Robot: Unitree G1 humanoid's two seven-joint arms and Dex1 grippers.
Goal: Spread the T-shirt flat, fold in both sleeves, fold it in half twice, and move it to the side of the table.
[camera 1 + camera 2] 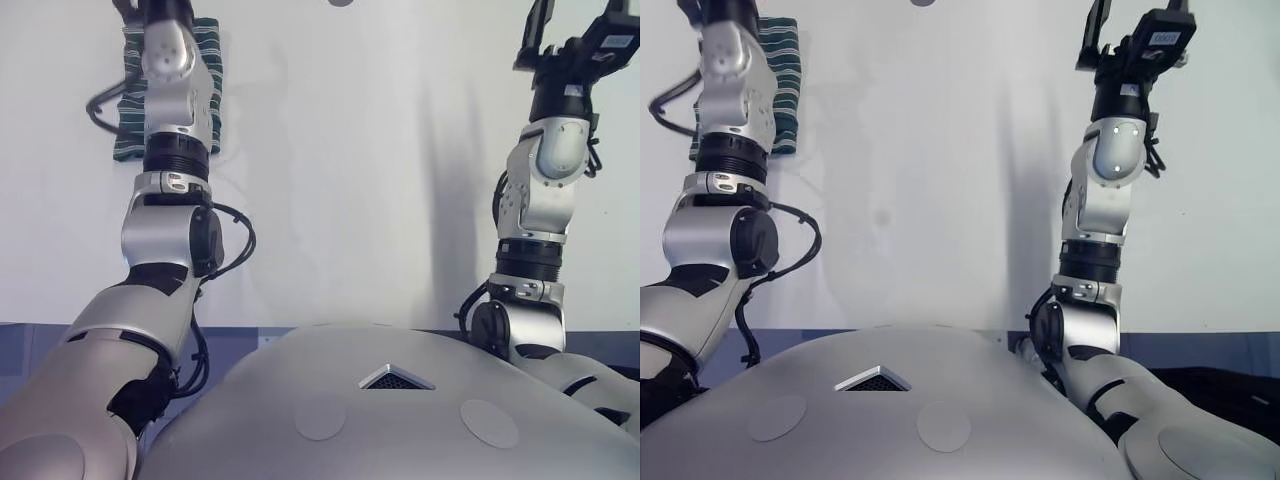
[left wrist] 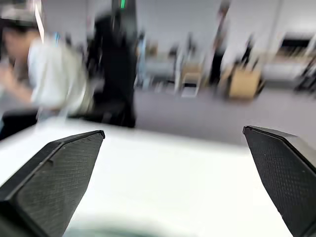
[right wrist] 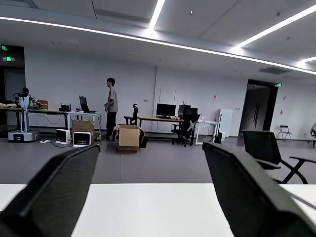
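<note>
The T-shirt [image 1: 208,70] is a small folded bundle of dark green cloth with white stripes. It lies at the far left of the white table [image 1: 350,150], and my left forearm covers part of it. My left gripper [image 2: 173,132] hovers over the bundle, open, with nothing between its dark fingers [image 2: 59,173]. My right gripper [image 3: 150,146] is raised over the far right of the table, open and empty, and it also shows in the head view [image 1: 575,30].
The table's near edge [image 1: 300,325] runs just ahead of my torso. Beyond the far edge is an office floor with desks, chairs and cardboard boxes [image 3: 128,138].
</note>
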